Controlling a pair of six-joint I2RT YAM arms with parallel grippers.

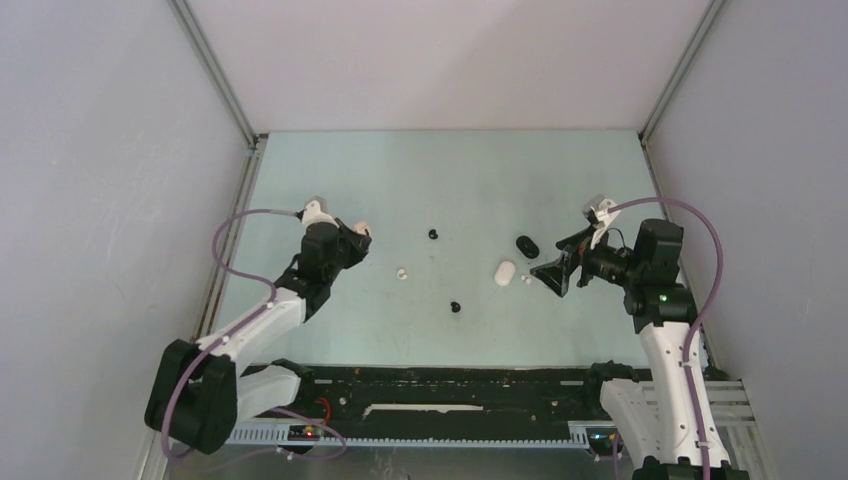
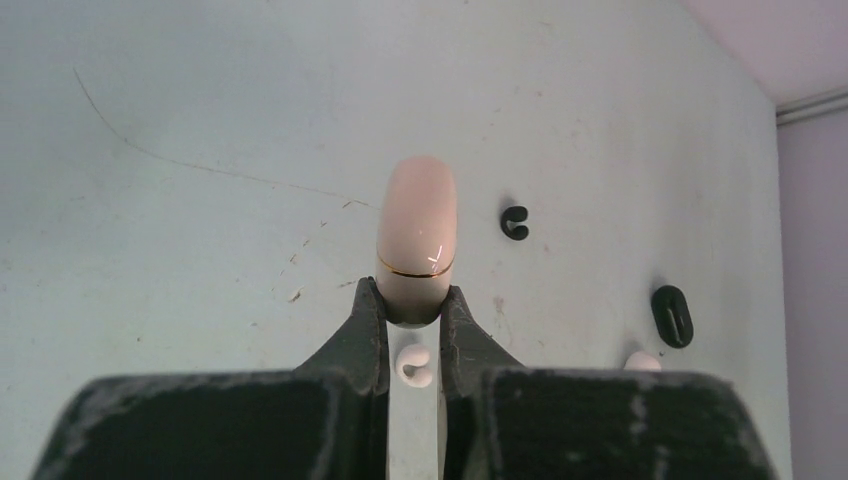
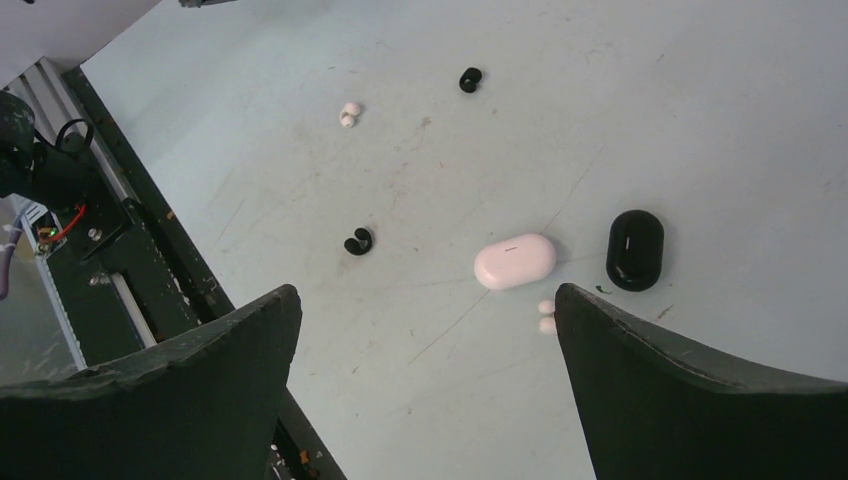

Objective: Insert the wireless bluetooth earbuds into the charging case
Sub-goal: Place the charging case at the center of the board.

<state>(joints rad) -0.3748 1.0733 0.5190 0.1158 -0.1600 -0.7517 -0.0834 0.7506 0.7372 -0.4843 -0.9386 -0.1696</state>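
No earbud is seated: the pale bud (image 3: 546, 317), tiny and glossy, lies just beside the shut white case (image 3: 515, 261), at its 4 o'clock in the top view, with a black C-shaped bud (image 3: 358, 241) and a white bud (image 3: 349, 113) well apart toward 9 o'clock. My right gripper (image 3: 425, 292) hangs above, jaws spread wide; my left gripper (image 2: 412, 297) pinches a smooth, pill-shaped pink case (image 2: 415, 225), lid shut. I judge this the pick-up step: next calls for a fine pinch on a slippery bud and an opened case.

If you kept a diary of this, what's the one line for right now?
left hand: shut on pink case | right hand: open, over table | whitish case, black case: lying closed | earbuds: loose on table
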